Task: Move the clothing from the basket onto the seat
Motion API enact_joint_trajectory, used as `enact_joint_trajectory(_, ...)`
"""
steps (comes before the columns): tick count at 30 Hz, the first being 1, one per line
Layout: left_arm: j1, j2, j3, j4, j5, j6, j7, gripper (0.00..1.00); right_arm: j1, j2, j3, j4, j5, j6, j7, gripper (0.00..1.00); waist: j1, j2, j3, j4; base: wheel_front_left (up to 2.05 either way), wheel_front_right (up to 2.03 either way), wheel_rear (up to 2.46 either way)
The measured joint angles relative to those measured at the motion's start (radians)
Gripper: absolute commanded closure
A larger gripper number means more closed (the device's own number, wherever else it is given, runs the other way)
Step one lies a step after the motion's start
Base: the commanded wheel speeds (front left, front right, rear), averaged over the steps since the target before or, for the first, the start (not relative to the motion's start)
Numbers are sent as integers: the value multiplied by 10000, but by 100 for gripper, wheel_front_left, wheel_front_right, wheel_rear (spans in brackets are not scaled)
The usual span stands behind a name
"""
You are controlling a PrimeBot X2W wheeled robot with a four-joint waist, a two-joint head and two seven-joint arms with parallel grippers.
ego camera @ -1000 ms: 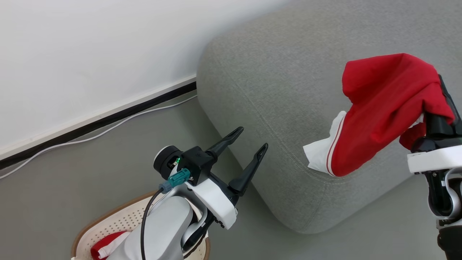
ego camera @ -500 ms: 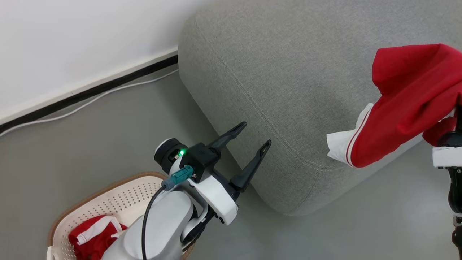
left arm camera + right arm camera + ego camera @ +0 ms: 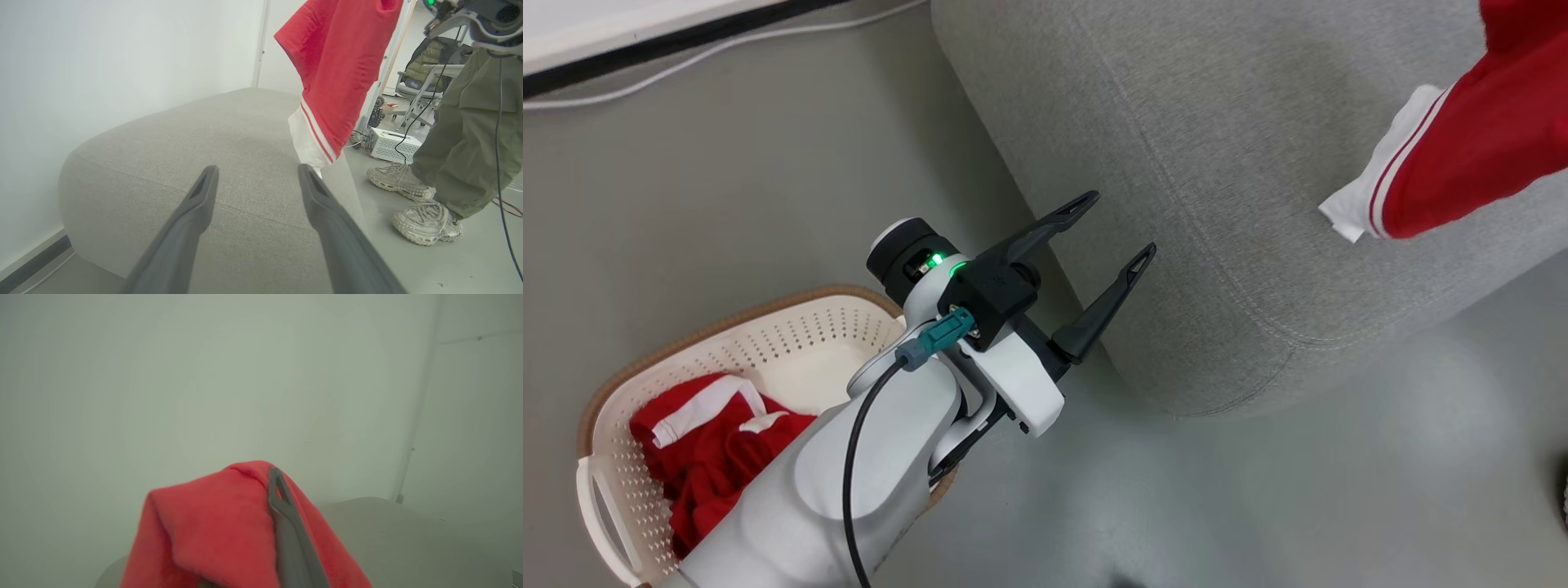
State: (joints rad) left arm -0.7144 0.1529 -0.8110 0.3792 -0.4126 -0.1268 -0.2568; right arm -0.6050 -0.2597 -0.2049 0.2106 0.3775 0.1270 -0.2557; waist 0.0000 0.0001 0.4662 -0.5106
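A red garment with a white striped hem (image 3: 1478, 139) hangs over the grey seat (image 3: 1217, 163) at the head view's upper right. In the right wrist view this clothing (image 3: 220, 526) drapes over my right gripper (image 3: 270, 477), which is shut on it; one dark finger (image 3: 286, 522) shows against the cloth. More red clothing (image 3: 711, 433) lies in the cream basket (image 3: 727, 306) at the lower left. My left gripper (image 3: 1123, 222) is open and holds nothing, beside the seat's rounded edge. From the left wrist, its fingertips (image 3: 256, 171) point at the seat (image 3: 204, 134), with the hanging garment (image 3: 339, 69) beyond.
A person in olive trousers (image 3: 461, 134) and pale shoes (image 3: 425, 220) stands on the floor past the seat's far end. A white box (image 3: 392, 143) with cables sits behind them. A white cable (image 3: 727, 49) runs along the dark skirting by the wall.
The head camera has swung down, so more of the basket shows. The right gripper has left the picture; its garment still hangs over the seat. The left gripper stays open.
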Motion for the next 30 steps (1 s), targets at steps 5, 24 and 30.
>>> enact_joint_trajectory(5, -374, 150, -261, 50, 0, 0, 0, 0, -1113, -324, -481, 644, -165, 4, -2, 100, 0, 0, 775, 349, 0, 0, 0)
enact_joint_trajectory(24, -1142, 65, -788, 104, -21, 0, -2, 0, -5218, -2104, -3940, 5567, -1476, 6, -4, 100, 0, 0, 2629, 2269, 0, 0, 0)
enact_joint_trajectory(30, -1142, 42, -784, 117, -17, 0, -2, 0, -5655, -1687, -4637, 6740, -1206, 6, -6, 100, 0, -1, 2842, 2664, 0, 0, 0)
